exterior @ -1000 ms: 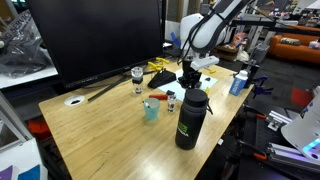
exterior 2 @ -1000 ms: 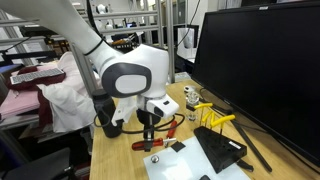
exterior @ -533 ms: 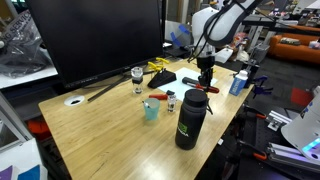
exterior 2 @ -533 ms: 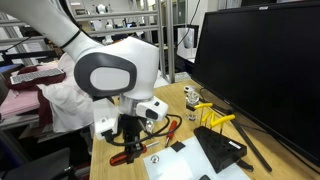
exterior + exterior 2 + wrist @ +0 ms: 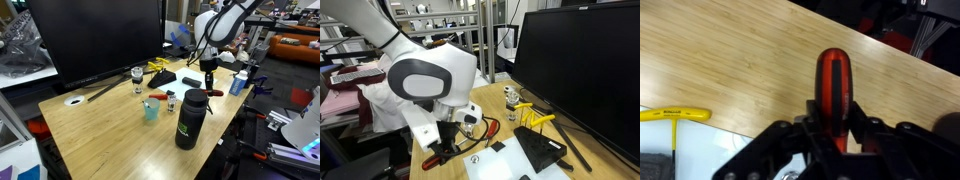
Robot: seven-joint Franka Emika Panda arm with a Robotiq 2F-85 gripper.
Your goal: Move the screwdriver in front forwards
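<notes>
The screwdriver (image 5: 834, 85) has a red handle with black stripes. It sticks out between my gripper's fingers in the wrist view, over bare wood. My gripper (image 5: 832, 130) is shut on the handle. In an exterior view the gripper (image 5: 208, 74) hangs over the table's edge strip, beyond the black bottle (image 5: 190, 118). In an exterior view the gripper (image 5: 444, 150) is low over the table, with the red handle (image 5: 432, 158) sticking out at its lower left. The shaft is hidden.
A yellow-and-black tool (image 5: 160, 66) (image 5: 675, 115) lies by a black pad (image 5: 542, 148). A teal cup (image 5: 151, 110), a small red tool (image 5: 157, 98), a glass jar (image 5: 137, 78) and a large monitor (image 5: 100, 35) stand on the wooden table (image 5: 100, 130).
My gripper has carried the screwdriver away from the black pad toward the table's edge, and now sits higher and nearer the camera in one exterior view.
</notes>
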